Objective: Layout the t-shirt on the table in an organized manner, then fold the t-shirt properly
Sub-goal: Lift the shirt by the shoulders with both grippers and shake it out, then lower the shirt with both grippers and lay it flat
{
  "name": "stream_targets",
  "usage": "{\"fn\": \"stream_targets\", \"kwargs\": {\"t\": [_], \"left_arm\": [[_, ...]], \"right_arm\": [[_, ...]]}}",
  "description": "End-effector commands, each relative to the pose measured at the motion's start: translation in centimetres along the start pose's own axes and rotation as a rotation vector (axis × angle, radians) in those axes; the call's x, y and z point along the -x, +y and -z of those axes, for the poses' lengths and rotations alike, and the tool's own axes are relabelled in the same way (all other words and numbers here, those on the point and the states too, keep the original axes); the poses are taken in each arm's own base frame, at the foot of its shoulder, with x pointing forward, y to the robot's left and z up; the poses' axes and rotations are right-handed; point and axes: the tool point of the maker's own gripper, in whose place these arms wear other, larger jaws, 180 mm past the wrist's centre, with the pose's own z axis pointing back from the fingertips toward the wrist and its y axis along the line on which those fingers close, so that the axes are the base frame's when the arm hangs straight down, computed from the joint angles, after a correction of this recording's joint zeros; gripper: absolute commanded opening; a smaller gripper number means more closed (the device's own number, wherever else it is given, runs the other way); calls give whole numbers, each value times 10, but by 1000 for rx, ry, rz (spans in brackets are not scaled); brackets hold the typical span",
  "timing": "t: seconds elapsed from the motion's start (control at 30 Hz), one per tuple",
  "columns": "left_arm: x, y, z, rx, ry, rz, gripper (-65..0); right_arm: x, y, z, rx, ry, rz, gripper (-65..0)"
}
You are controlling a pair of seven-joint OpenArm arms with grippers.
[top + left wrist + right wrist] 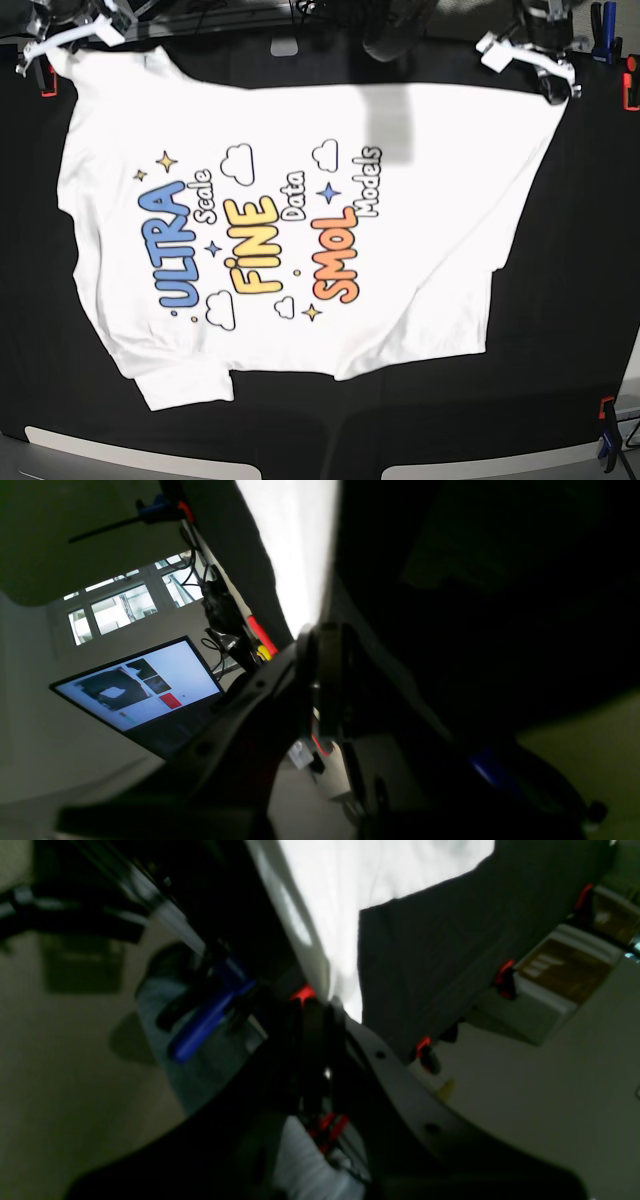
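Both my sets of fingers are clenched on the t-shirt [300,220], each pinching a far corner of the white cloth. Seen from the left wrist camera, my left gripper [320,635] has its dark fingers [330,680] pressed together, a bright strip of shirt fabric running away from their tips. From the right wrist camera, my right gripper [325,1002] is likewise closed, the white cloth bunched at its tips and spreading outward. In the base view the left gripper [553,88] holds the shirt's far corner on that view's right, the right gripper [50,48] the far corner on the view's left. Outward from these pinches the shirt lies face up and mostly flat on the table [580,300], covering much of the black cloth, its print turned sideways: blue "ULTRA", yellow "FINE", orange "SMOL", smaller white "Scale", "Data", "Models", plus clouds and small stars. A grey shadow falls across its far middle. The near edge is uneven, one flap jutting toward the near left. Beyond the shirt, an orange clamp [629,92] grips the table edge, and a lit monitor [137,690] shows in the left wrist view.
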Motion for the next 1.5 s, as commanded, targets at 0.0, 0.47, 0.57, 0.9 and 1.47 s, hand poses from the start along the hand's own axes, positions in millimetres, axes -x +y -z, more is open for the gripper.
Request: {"fn": "stream_targets", "kwargs": {"t": [0.0,0.47,0.57,0.9,1.47], "left_arm": [[8,4,-5,-22,20,-7,-650],[23,-25,-50,13,25,93,-650],[18,-18,-49,-24,1,83,-650],[-5,21,-12,-133,-56,10,-650],[-42,77,42,-170,-169,-212,-650]], "right_arm": [[4,-4,-5,23,16,-15,-650],[2,-7,-20,46,9,-22,-650],[-1,-10,-21,54,0,-14,-650],[-7,-41,-21,201,-22,49,-650],[-52,-118,23,276,-178,333,-650]]}}
